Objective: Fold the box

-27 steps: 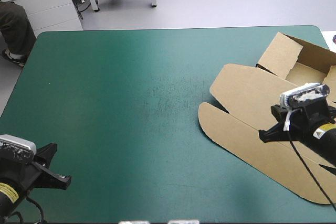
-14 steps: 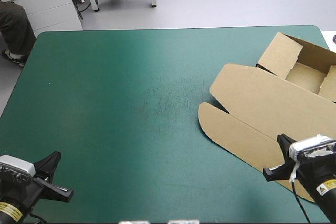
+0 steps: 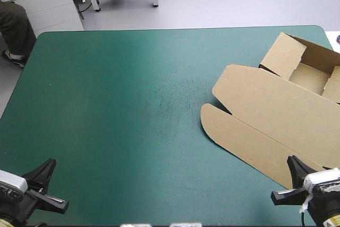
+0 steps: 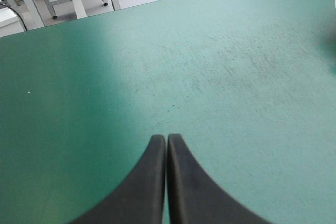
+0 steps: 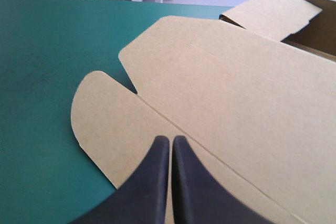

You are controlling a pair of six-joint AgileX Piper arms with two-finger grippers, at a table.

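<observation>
The big counter with the teal-green cover [image 3: 117, 104] holds the brown box of cut board [image 3: 265, 115]. The box lies under and ahead of the right tool [image 5: 171, 140]. The job looks mostly done. Far ahead of that tool, the box's tray [image 3: 319, 59] has its walls up, and nothing shows inside it. The wide lid [image 5: 236, 98] lies flat, so maybe only that is left. Both tools are pressed together and pinch nothing. The left tool [image 4: 166, 138] hangs over bare cover, well apart from the box.

The box [image 3: 265, 115] runs past the high view's right edge.
</observation>
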